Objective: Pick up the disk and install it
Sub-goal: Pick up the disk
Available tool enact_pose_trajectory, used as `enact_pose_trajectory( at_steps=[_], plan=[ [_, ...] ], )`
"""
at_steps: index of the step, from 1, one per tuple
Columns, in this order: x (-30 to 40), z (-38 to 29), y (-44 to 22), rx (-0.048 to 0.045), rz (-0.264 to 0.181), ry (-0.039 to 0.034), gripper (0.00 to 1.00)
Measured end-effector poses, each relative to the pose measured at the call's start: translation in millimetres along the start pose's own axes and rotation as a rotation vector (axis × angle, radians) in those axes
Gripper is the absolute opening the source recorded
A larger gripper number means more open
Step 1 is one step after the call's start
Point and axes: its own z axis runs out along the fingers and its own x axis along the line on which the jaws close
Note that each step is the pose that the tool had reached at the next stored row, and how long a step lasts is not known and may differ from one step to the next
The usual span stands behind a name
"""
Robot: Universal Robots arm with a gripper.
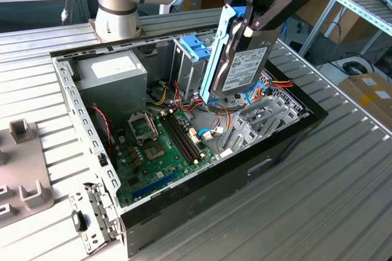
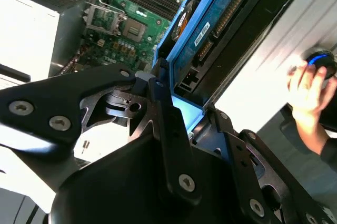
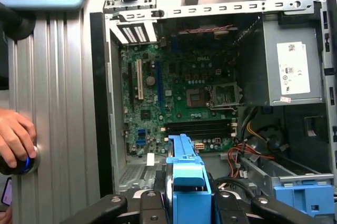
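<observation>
Black gripper (image 1: 248, 25) pinching disk (image 1: 245, 68) above open computer case (image 1: 294, 132) holding green motherboard (image 1: 165, 144).

Even, soft daylight fills the exterior view; shadows inside the open computer case (image 1: 184, 120) are faint. In the second wrist view, the power-supply box (image 2: 26, 29) and the desk (image 2: 295, 29) wash out to near white, and the close black hand (image 2: 179, 129) looks soft. The first wrist view is evenly lit and fairly sharp.
</observation>
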Motion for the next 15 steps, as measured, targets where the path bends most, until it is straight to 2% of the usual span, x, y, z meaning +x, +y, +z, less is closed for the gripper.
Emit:
enact_pose_trajectory(
  at_steps=[1,2,3,4,15],
  plan=[
    [0.7,0.0,-0.1,-0.0006,0.0,-0.01,0.37],
    [2.0,0.1,-0.3,-0.0013,0.0,-0.0262,0.37],
    [3.3,0.0,-0.5,-0.002,0.0,-0.038,0.37],
    [5.1,0.0,-0.6,-0.0023,0.0,-0.0438,0.37],
    [22.5,0.6,-2.4,-0.0024,0.0,-0.0446,0.37]
  ],
)
